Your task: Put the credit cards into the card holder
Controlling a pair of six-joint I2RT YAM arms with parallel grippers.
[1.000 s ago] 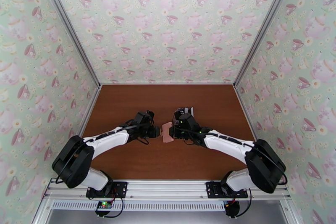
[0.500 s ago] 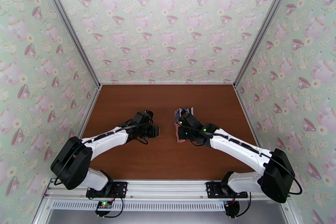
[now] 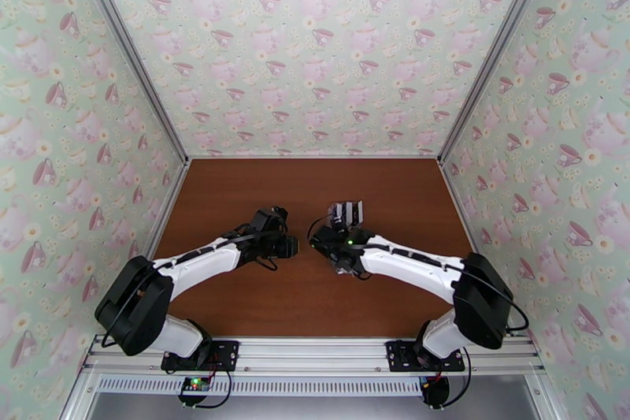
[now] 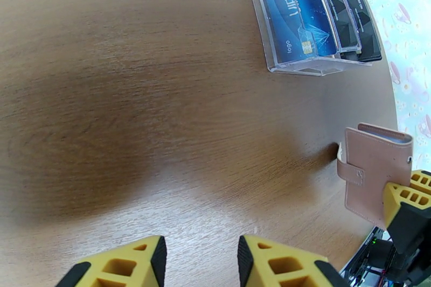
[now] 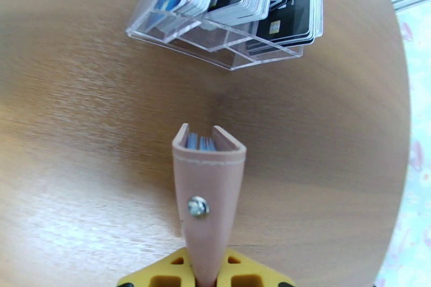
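While the left arm reached in from the near-left side of the brown table (image 3: pixel 236 193), the left gripper (image 3: pixel 293 247) pointed toward the middle. Its yellow fingers (image 4: pixel 124 264) stood partly apart, with nothing between them and only bare wood beneath. Just to its right, across a small gap, the right gripper (image 3: pixel 324 242) faced it, pinched tight on the lower end of the card holder (image 5: pixel 207 186). From the right wrist camera the pink wallet stood edge-on. A metal snap showed on its spine, and its two leaves were slightly parted at the far end over pale blue pockets. From the left wrist camera the same card holder (image 4: pixel 372 172) appeared flat-on at the right edge, one of the right gripper's fingers (image 4: pixel 407 202) pressed against its lower corner. Whether it touched the table could not be told. Beyond it and a little further right stood the clear plastic rack (image 3: pixel 346 213), well apart from the wallet. The credit cards (image 5: pixel 285 2) sat in its slots, a blue one (image 4: pixel 296 19) in front and black ones behind.
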